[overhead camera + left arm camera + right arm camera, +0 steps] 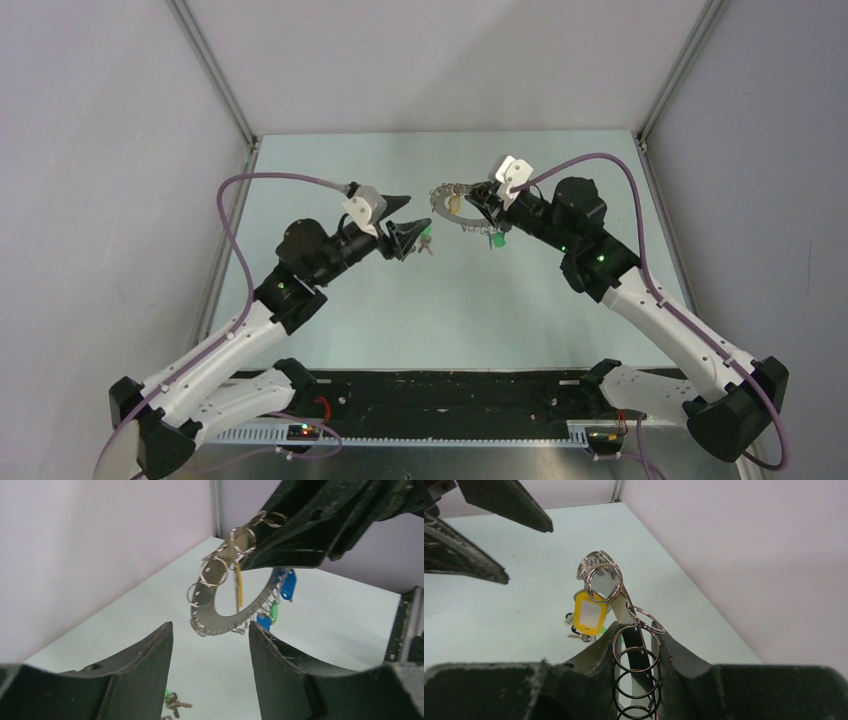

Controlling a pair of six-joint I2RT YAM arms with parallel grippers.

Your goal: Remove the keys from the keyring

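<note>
Pale green counter (440, 330), grey walls. The right claw (636, 637) clamped the keyring (220, 622) aloft, with blue, green and yellow tagged keys (288, 585) still attached. Several keys, with a green tag (174, 703), lay freed on the counter under the left claw (410, 232), which was wide and empty.

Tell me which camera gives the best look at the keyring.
The left wrist view: the keyring faces it, showing its broad face and small rings. The top external view shows it small, held by the right gripper. The right wrist view sees only part, clamped between its fingers.
</note>
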